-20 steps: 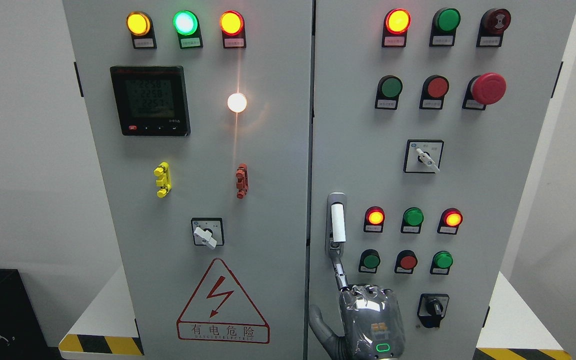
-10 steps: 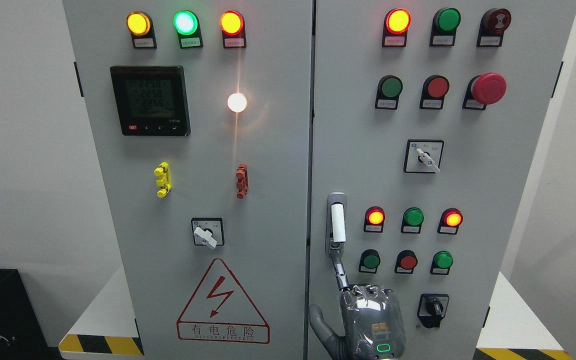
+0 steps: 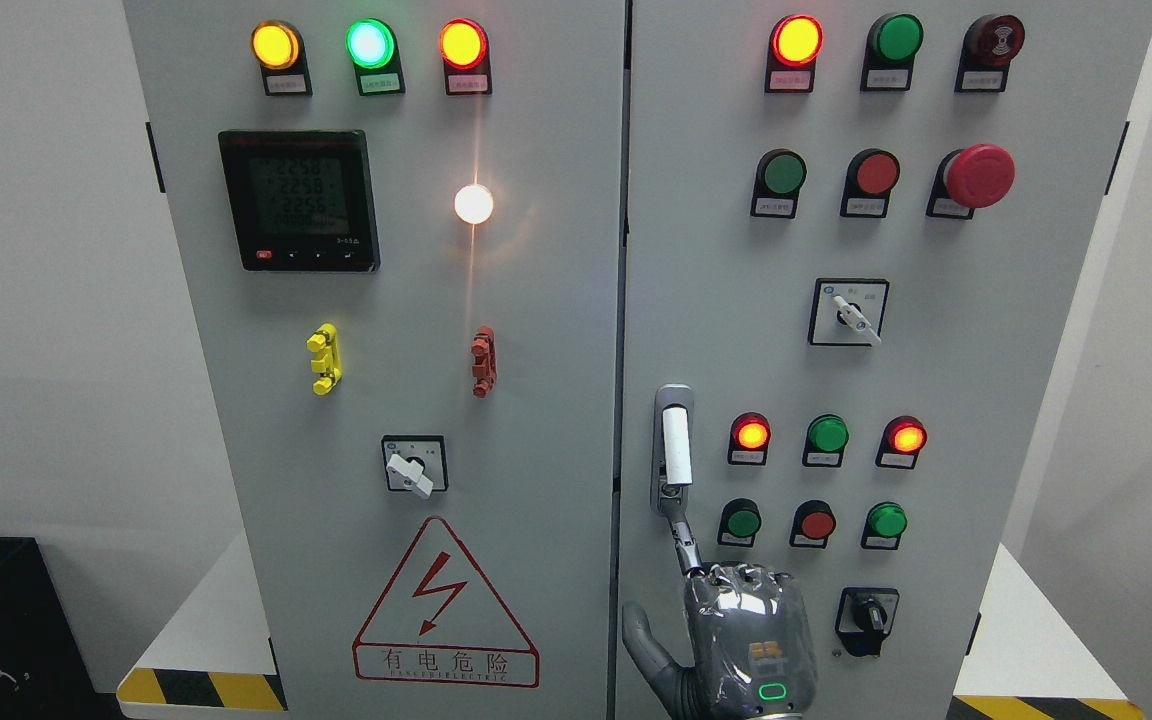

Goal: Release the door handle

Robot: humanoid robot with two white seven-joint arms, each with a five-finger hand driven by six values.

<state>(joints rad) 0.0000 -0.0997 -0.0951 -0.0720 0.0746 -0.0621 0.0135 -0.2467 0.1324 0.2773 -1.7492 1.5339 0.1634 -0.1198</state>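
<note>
Right hand: the grey, foil-wrapped robot hand (image 3: pixel 746 640) stood at the bottom edge, near the foot of the right door, with its back to the camera.
Hand state: fingers curled in but for one, gripping nothing. The thumb was splayed out to the left, and one slim jointed finger (image 3: pixel 681 540) reached straight up.
Contact: that fingertip met the lower end of the handle. Whether it pressed or only touched could not be told.
Door handle: the upright silver-and-white lever handle (image 3: pixel 674 450) sat flat against the left edge of the grey metal right door (image 3: pixel 986 400), just above the hand.
Progress: the grasp looked undone, as no fingers wrapped the lever. What seemed left was to lift the last finger clear and draw the hand away.
Nearby: a black rotary switch (image 3: pixel 866 617) lay just right of the hand, with red and green round push-buttons (image 3: pixel 816 521) above it.
Container: the tall grey electrical cabinet had both its right door and its left door (image 3: pixel 236 450) closed.
Contents: hidden behind the doors.
Left arm: out of view.
</note>
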